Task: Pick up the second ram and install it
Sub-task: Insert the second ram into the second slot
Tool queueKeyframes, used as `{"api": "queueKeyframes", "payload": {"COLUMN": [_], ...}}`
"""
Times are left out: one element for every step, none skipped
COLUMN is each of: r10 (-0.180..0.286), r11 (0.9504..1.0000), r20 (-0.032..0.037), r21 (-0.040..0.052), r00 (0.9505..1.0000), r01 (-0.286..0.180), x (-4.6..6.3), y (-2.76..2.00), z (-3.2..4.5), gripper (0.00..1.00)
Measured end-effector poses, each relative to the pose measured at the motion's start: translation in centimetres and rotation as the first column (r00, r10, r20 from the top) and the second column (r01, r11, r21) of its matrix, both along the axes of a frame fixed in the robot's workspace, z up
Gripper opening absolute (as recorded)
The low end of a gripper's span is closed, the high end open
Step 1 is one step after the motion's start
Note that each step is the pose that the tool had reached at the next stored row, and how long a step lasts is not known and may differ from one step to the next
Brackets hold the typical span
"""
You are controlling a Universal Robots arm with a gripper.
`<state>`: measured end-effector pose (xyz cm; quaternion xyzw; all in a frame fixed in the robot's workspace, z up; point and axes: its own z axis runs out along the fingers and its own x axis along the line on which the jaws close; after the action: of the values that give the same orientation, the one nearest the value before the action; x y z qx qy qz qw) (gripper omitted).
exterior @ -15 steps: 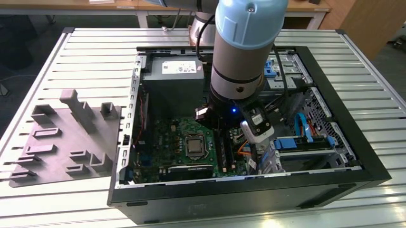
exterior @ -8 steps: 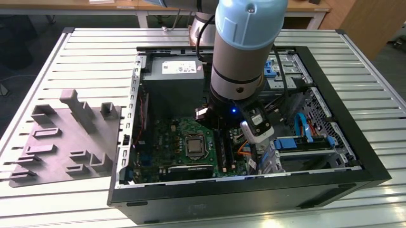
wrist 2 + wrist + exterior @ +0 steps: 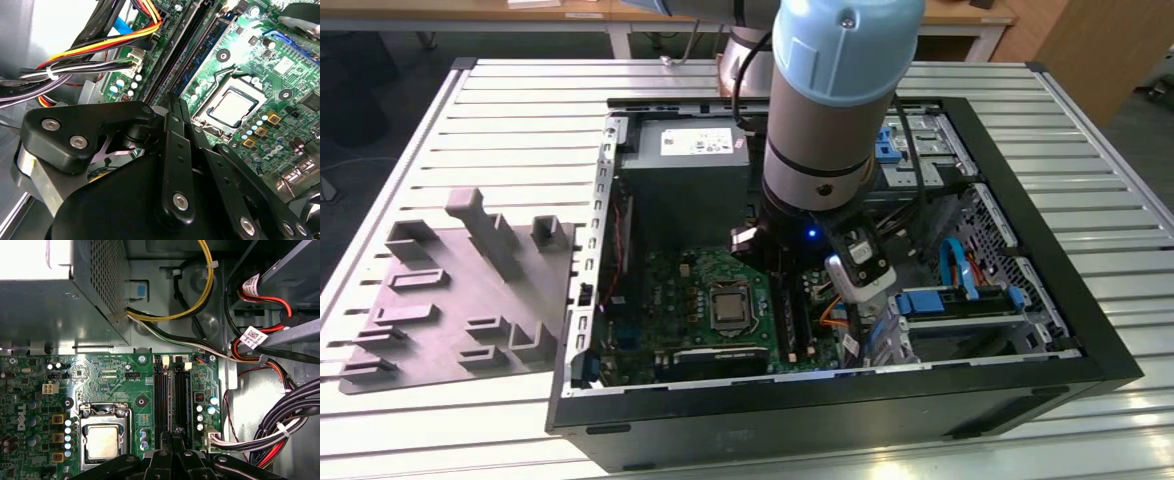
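- Dark blue-green and narrow, the second ram (image 3: pixel 202 50) appears in the second wrist view as a strip standing on edge along the memory slots (image 3: pixel 161 400). It runs away from the tool tip, between the black slot rails and the processor socket (image 3: pixel 102 440).
- Black linkages of the tool (image 3: pixel 172 102) meet in a narrow tip, so the tool is closed. Its tip sits right at the near end of the strip, and I cannot tell whether the board's edge is clamped in it.
- In the first wrist view the tool (image 3: pixel 175 437) points straight down the slot lines on the green motherboard (image 3: pixel 100 375).
- On one side of the slots a cable bundle (image 3: pixel 280 415) of black, red, yellow and orange leads crowds in, with a white connector just beside the slot ends. The processor side is flatter.
- In the exterior view the arm (image 3: pixel 834 100) reaches down into the open computer case (image 3: pixel 1067 300), its wrist between the power supply (image 3: pixel 680 170) and the drive cages on the exterior view's right.
- The case walls ring the tool on all sides.
- A grey holder tray (image 3: pixel 454 290) lies on the slatted metal surface (image 3: pixel 494 110), right beside the case on the exterior view's left.
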<state>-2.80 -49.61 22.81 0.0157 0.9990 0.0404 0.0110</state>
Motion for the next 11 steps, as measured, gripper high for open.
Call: {"api": "queueKeyframes", "payload": {"r10": [0.0, 0.0, 0.0, 0.0, 0.0, 0.0, 0.0, 0.0, 0.0, 0.0, 0.0], "r11": [1.0, 1.0, 1.0, 1.0, 1.0, 1.0, 1.0, 1.0, 1.0, 1.0, 1.0], "r20": [0.0, 0.0, 0.0001, 0.0001, 0.0001, 0.0, 0.0, 0.0, 0.0001, 0.0001, 0.0002], "r21": [0.0001, 0.0002, 0.0004, 0.0003, 0.0002, 0.0001, 0.0002, 0.0001, 0.0002, 0.0002, 0.0002], "r00": [1.0, 1.0, 1.0, 1.0, 1.0, 1.0, 1.0, 1.0, 1.0, 1.0, 1.0], "r01": [0.0, 0.0, 0.0, 0.0, 0.0, 0.0, 0.0, 0.0, 0.0, 0.0, 0.0], "x": [0.0, 0.0, 0.0, 0.0, 0.0, 0.0, 0.0, 0.0, -0.02, -0.02, -0.03], "y": [0.0, 0.0, 0.0, 0.0, 0.0, 0.0, 0.0, 0.0, 0.0, 0.0, 0.0], "z": [-0.01, -0.03, -0.06, -0.05, -0.05, -0.07, -0.08, -0.09, -0.09, -0.09, -0.09], "gripper": [0.11, 0.11, 0.11, 0.11, 0.11, 0.11, 0.11, 0.11, 0.11, 0.11, 0.11]}}
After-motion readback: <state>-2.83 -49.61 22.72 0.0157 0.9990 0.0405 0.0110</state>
